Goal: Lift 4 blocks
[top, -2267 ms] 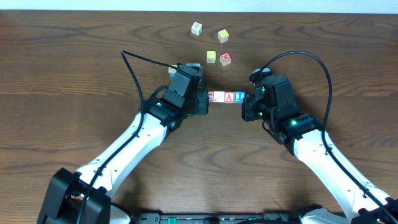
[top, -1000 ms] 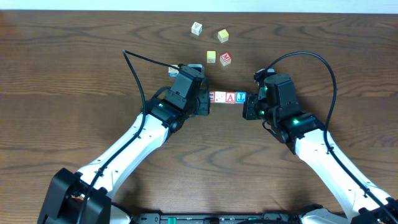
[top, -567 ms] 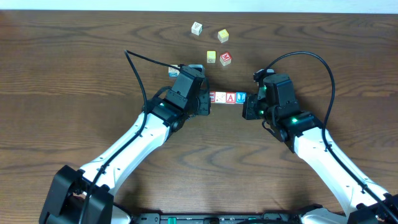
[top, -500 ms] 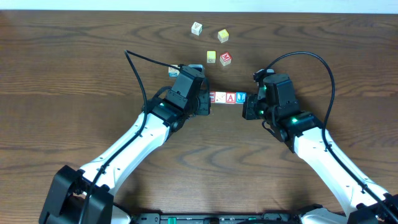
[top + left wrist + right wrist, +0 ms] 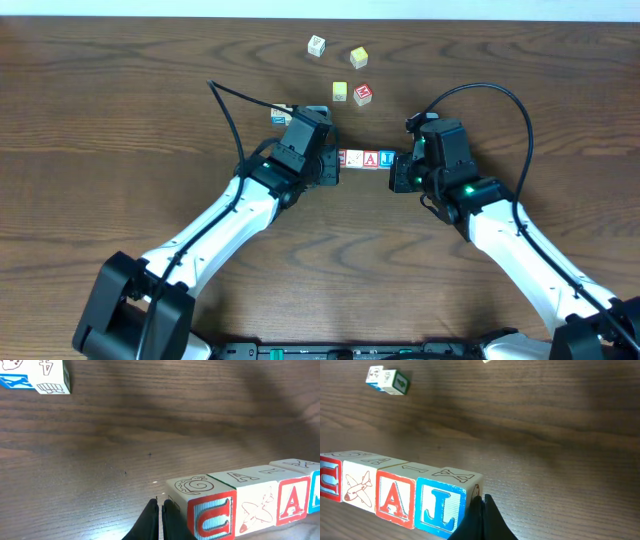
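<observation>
Along block row [image 5: 395,492]: C, A, J

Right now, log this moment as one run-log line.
phase: pressing from both ends | left gripper: shut, at C block end | right gripper: shut, at J block end | four-block row: straight, blocks touching | lift: cannot tell

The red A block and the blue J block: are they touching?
Touching. The right wrist view shows the red A block and the blue J block side against side, no gap between.
</observation>
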